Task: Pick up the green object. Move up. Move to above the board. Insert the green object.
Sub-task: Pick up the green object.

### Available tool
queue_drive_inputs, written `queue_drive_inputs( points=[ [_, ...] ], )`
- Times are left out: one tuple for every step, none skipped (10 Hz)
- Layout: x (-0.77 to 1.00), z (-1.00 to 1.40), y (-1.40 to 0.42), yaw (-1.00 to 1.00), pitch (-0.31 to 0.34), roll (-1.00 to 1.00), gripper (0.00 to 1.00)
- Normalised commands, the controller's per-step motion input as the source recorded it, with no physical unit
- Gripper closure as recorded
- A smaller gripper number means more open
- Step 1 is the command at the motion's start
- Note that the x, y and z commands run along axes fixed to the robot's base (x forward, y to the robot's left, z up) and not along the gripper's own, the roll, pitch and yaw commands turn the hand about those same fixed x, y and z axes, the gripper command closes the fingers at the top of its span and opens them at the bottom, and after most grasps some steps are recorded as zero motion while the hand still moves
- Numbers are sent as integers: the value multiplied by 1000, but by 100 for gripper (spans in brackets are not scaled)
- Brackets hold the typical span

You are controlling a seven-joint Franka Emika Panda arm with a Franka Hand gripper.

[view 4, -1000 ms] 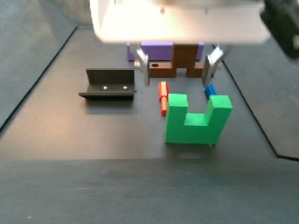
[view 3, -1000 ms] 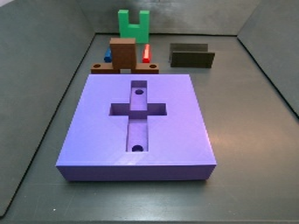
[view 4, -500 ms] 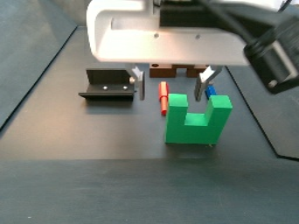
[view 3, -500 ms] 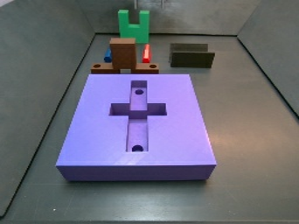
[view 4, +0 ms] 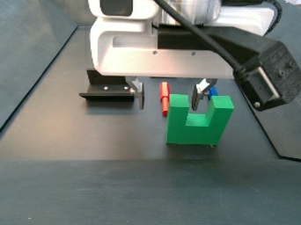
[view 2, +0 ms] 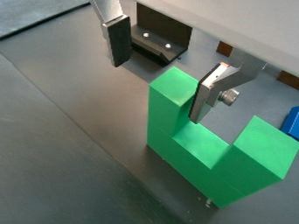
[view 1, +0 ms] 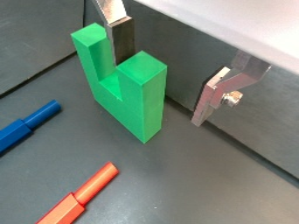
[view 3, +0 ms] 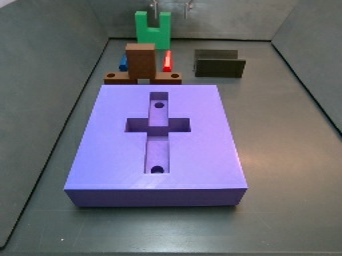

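Observation:
The green object (view 4: 193, 121) stands upright on the dark floor, its two prongs up; it also shows far back as the green object (view 3: 152, 30). My gripper (view 4: 171, 95) has come down on it and is open. In both wrist views the fingers straddle one prong: one finger (view 1: 121, 33) sits in the notch, the other finger (view 1: 218, 94) stands outside the prong with a gap. The same green object (view 2: 198, 131) is not held by the gripper (view 2: 158, 87). The purple-blue board (view 3: 201, 140), with its cross recess, lies in front, apart from the gripper (view 3: 163, 10).
The dark fixture (view 4: 108, 86) stands beside the green object, the same fixture (view 3: 221, 64) in a side view. A thin red bar (view 4: 163, 97) and a blue piece (view 1: 26, 131) lie on the floor close by. A brown block (view 3: 140, 58) stands between the board and the green object.
The gripper has come down from above onto the green object; its fingers now reach around one prong. The green object has not moved.

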Motion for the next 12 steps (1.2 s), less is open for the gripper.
queue_drive_inputs(
  points=[
    [-94,-229,-29,-9,-139,-164,0],
    [0,-254,0,-9,-136,-177,0],
    [0,-251,0,0,-129,-170,0],
    [0,-123,0,-6,-41,-127,0],
    [0,-89,0,-26,-21,-96,0],
    [0,0,0,0,0,4,0],
    [0,0,0,0,0,0,0],
    [0,0,0,0,0,0,100],
    [0,0,0,0,0,0,100],
    [0,0,0,0,0,0,100],
    [0,0,0,0,0,0,100],
    [0,0,0,0,0,0,100]
  ],
)
